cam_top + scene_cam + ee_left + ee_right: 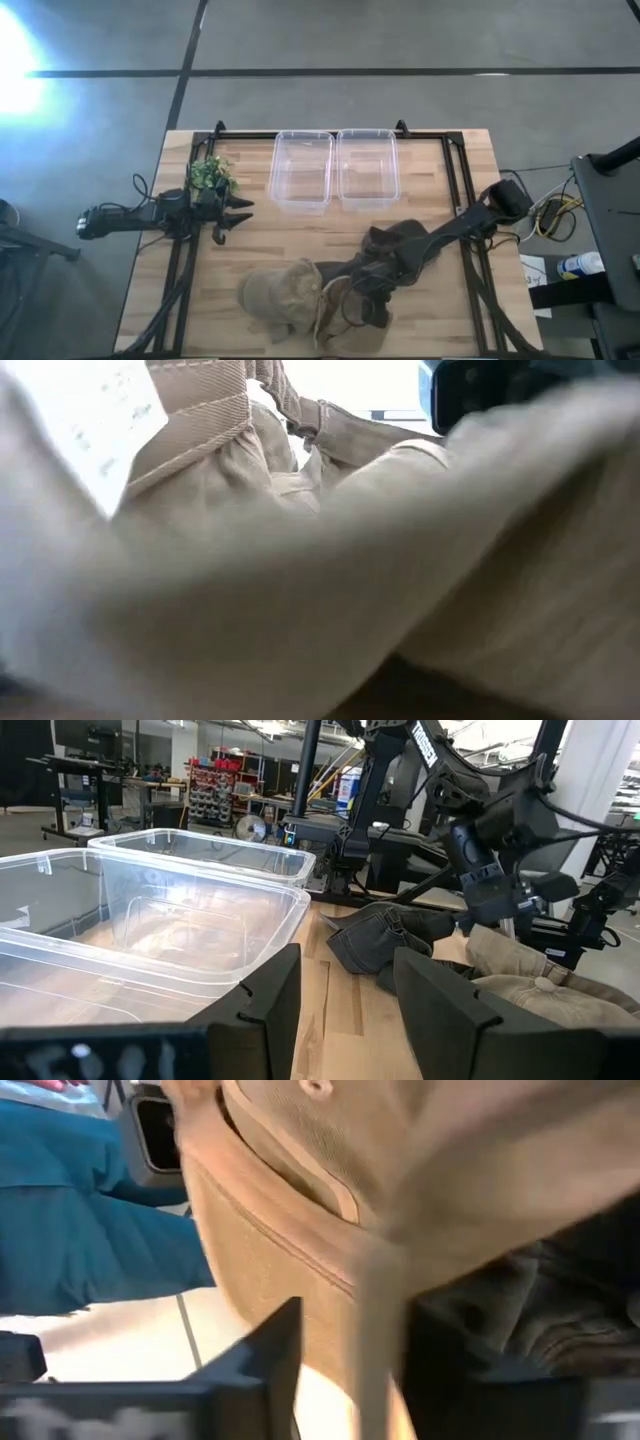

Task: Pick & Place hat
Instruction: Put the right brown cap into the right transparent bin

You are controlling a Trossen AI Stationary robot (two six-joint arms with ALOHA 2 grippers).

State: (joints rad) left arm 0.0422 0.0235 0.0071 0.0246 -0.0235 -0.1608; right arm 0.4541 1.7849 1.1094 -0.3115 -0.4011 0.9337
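A tan hat [280,295] lies near the table's near edge and fills the low view [320,560]. Next to it on the right lies a dark olive hat [395,245], partly under my right arm. My right gripper [338,298] has come down at the tan hat's right side. It is open, with a strip of the hat's brim [380,1330] standing between its fingers. My left gripper [233,220] waits open at the table's left, level with the table and pointing right past the bins [345,970]. My right gripper straddles the edge of the tan hat's brim [380,1330] from above and from the right. The strip runs close along one finger [440,1370], with a gap to the other finger. Whether either finger touches the cloth, I cannot tell.
Two clear plastic bins [303,170] [368,168] stand side by side at the far middle of the table. A small green plant [210,175] sits behind my left gripper. A black frame [455,170] runs round the tabletop. Teal cloth [80,1230] shows beyond the near edge.
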